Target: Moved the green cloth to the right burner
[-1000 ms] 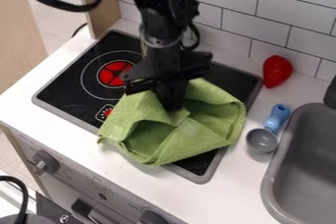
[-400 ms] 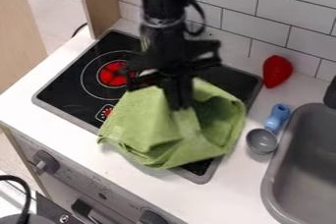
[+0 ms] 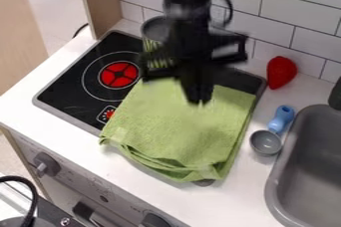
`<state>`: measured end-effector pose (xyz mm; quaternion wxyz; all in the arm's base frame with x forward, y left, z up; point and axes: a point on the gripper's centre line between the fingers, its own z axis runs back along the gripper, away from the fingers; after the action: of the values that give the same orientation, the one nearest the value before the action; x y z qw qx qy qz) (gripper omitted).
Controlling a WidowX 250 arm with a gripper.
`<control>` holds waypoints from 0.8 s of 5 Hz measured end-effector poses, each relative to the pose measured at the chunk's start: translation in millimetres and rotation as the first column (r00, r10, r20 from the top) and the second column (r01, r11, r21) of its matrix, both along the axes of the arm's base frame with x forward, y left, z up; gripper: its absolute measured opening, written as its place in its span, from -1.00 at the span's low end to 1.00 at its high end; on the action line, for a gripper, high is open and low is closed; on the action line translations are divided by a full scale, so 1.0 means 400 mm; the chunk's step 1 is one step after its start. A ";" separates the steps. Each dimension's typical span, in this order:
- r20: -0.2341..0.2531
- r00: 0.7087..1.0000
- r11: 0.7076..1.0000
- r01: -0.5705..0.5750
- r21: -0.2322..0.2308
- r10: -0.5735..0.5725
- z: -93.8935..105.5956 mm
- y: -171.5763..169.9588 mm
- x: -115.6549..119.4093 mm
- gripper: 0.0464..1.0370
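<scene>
Though my gripper (image 3: 198, 100) hangs at the far half of the green cloth (image 3: 170, 126), I can't tell whether it is clenched on the fabric or released. I'd expect something light, limp and hard to damage, its texture giving good purchase; a gathered fold near the middle should lift more evenly than a corner. Beyond, it lies spread over the stovetop's (image 3: 73, 84) right side, lapping onto the desk (image 3: 256, 191) in front.
</scene>
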<state>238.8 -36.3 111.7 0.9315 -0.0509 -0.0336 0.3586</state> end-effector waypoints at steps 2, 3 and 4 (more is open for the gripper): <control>0.095 0.983 0.983 0.143 0.116 -0.155 -0.046 0.107 -0.004 -0.99; 0.146 0.945 0.948 0.267 0.173 -0.293 -0.072 0.173 -0.002 -0.99; 0.140 0.925 0.919 0.313 0.241 -0.352 -0.100 0.235 0.005 -0.99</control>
<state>240.9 57.7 71.8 0.9720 0.0124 -0.1471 0.1825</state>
